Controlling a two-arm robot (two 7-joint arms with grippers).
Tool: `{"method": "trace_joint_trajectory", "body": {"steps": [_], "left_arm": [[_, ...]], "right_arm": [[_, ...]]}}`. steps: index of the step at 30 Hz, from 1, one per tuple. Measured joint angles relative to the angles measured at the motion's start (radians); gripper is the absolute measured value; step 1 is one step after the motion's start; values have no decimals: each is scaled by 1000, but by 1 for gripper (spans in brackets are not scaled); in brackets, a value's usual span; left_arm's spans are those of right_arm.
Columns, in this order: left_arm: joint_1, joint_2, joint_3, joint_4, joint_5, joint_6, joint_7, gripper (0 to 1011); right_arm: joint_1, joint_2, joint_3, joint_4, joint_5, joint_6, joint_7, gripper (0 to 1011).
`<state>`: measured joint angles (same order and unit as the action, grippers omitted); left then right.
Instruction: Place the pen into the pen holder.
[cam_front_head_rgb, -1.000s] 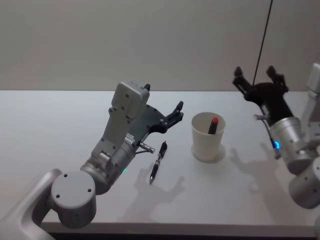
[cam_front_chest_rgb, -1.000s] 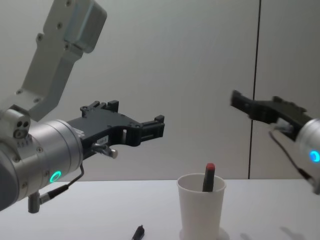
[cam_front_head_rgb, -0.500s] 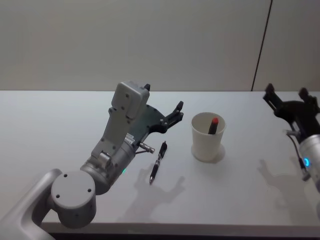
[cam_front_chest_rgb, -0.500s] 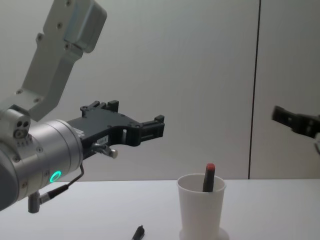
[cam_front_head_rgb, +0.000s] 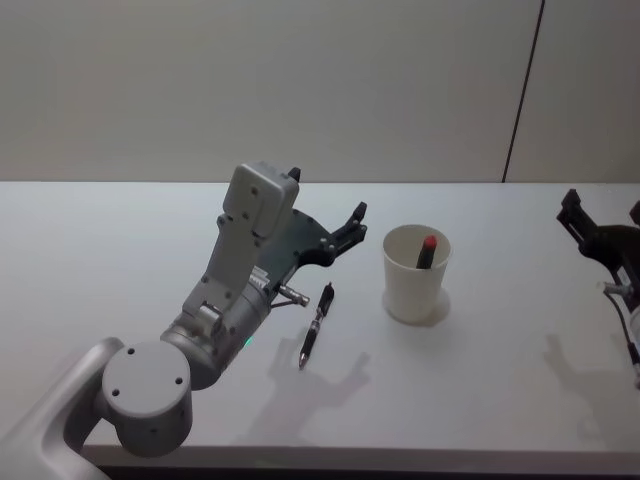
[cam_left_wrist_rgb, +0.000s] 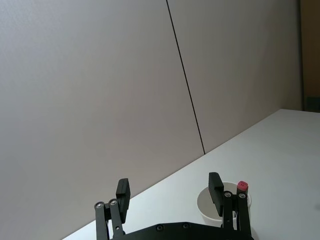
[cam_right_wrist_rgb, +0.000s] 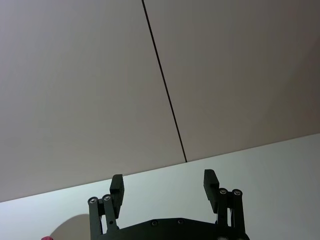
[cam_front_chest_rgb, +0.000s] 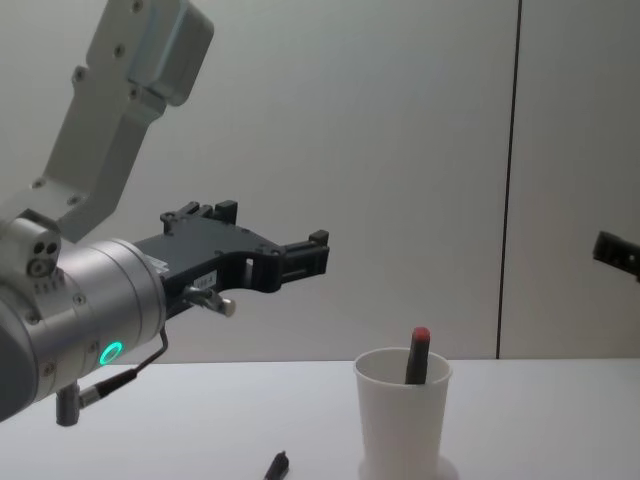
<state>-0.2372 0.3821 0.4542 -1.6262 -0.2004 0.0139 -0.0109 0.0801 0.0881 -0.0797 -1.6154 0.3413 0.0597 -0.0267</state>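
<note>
A black pen (cam_front_head_rgb: 315, 325) lies flat on the white table, just left of the pen holder (cam_front_head_rgb: 415, 278), a white paper cup. A red-capped pen (cam_front_head_rgb: 428, 248) stands inside the cup. My left gripper (cam_front_head_rgb: 327, 192) hangs open and empty above the table, behind the lying pen and left of the cup. In the left wrist view its right finger overlaps the cup and the red-capped pen (cam_left_wrist_rgb: 243, 185). My right gripper (cam_front_head_rgb: 603, 205) is open and empty at the far right edge, well away from the cup. In the chest view the cup (cam_front_chest_rgb: 400, 425) stands low at centre.
The white table (cam_front_head_rgb: 120, 260) has free room on the left and along its front. A plain wall with a dark vertical seam (cam_front_head_rgb: 523, 90) stands behind.
My right gripper has drawn back to the right, from just beside the cup out to the view's edge. The left arm, the lying pen and the cup have not moved.
</note>
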Motion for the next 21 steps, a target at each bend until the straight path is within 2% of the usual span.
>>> {"method": "trace_joint_trajectory", "body": {"steps": [11,21], "left_arm": [[1,0,-2,0,-6,14,-2,1000],[2,7,-17,7,-64,90,-23,1000]], "right_arm": [[-22,8,6,-28,6,16,-13,1002],[-31,11,9,-39,9,21,-18,1002]]}}
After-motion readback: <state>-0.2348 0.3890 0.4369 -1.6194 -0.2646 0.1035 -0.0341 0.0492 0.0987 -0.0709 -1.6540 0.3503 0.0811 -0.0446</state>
